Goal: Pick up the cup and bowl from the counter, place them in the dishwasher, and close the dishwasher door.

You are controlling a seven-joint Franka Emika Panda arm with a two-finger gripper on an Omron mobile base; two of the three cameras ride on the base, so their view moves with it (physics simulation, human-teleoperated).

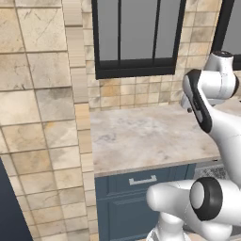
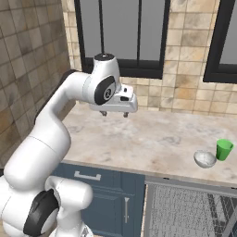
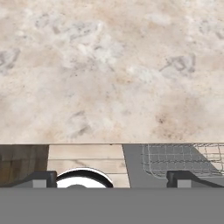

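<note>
Right base view is showing the cup standing upright at the right of the counter, with the bowl just beside it, nearer the front edge. Both are looking small, light and rigid, probably slick; the cup's wall seems the place to pinch, the bowl's rim likewise. Neither is visibly holding anything. Below them the dishwasher is standing open, its rack looking bare. The gripper is hovering well apart to the left, fingers spread fully, holding nothing.
</note>
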